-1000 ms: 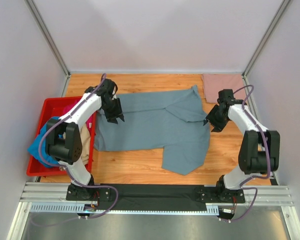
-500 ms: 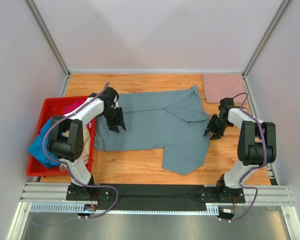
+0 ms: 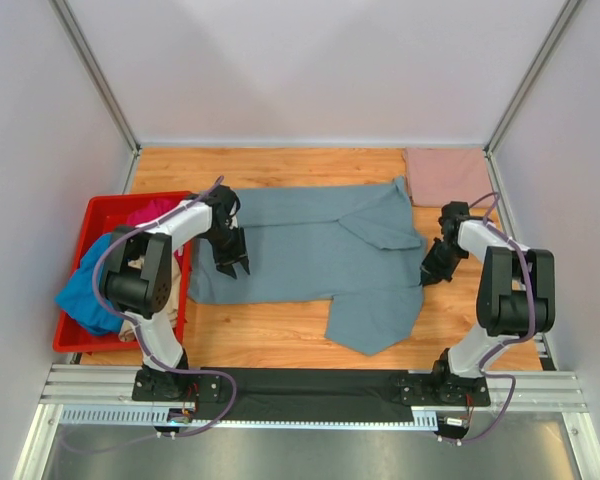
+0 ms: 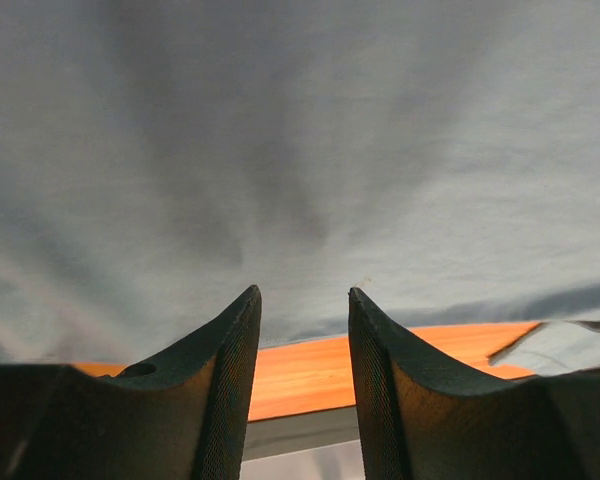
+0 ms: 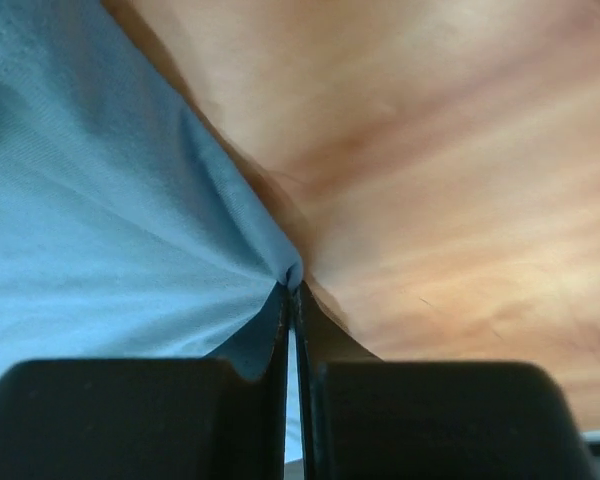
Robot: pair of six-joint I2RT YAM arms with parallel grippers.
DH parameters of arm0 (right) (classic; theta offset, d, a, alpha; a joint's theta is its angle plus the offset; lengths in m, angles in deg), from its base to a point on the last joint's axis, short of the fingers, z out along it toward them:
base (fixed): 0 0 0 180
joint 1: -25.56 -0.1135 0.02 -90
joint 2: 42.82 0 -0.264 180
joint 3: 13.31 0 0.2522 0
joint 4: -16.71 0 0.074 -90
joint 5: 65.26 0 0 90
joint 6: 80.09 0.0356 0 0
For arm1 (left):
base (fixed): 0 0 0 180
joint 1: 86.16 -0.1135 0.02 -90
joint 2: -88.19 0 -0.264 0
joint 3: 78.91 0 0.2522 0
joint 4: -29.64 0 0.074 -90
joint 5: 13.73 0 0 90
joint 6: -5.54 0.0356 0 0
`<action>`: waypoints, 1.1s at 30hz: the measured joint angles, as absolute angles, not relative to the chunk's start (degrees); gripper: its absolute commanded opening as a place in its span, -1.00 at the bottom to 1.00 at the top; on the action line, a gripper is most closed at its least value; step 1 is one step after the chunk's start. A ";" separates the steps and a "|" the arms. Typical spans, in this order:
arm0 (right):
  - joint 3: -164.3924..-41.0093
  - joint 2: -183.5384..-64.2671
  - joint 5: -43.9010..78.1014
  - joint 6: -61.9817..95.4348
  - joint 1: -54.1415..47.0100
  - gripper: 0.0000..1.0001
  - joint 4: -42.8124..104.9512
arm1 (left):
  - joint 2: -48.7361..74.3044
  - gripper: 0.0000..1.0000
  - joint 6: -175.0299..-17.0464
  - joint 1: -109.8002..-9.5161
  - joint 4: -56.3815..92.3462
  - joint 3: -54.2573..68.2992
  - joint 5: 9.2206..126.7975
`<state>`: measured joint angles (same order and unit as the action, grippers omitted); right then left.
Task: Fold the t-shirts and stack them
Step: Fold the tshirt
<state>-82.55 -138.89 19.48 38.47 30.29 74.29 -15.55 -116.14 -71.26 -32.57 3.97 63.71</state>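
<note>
Cloth pinched: the right gripper (image 5: 293, 290) is clamped on the right edge of the slate grey-blue t-shirt (image 3: 310, 245), spread left to right between the arms. The left gripper (image 4: 302, 297), jaws apart and empty, is poised over its left side. The red bin (image 3: 93, 215) alongside holds a bright blue shirt (image 3: 83, 292), a magenta shirt (image 3: 152, 211) and a beige shirt (image 3: 126, 264); a dusty-pink shirt (image 3: 445, 175) lies far right.

Plain slate grey-blue t-shirt (image 3: 310, 250); plain dusty-pink t-shirt (image 3: 445, 175); bright blue t-shirt (image 3: 80, 295); magenta t-shirt (image 3: 152, 212); solid red bin (image 3: 105, 215); orange-brown wood-grain table (image 3: 270, 340); pale lilac-white walls (image 3: 310, 70).
</note>
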 measured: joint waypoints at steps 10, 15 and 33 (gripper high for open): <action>-81.00 -133.01 28.23 41.13 35.41 -0.99 90.20 | -13.94 -0.07 -116.71 -71.11 -33.97 -4.33 63.69; -77.28 -127.59 27.22 45.33 37.72 -0.99 92.80 | -13.65 -0.08 -116.69 -70.76 -34.58 -4.90 63.95; -106.07 -134.50 30.81 38.42 34.12 -0.03 90.98 | -13.72 0.02 -118.22 -70.85 -32.39 22.82 64.06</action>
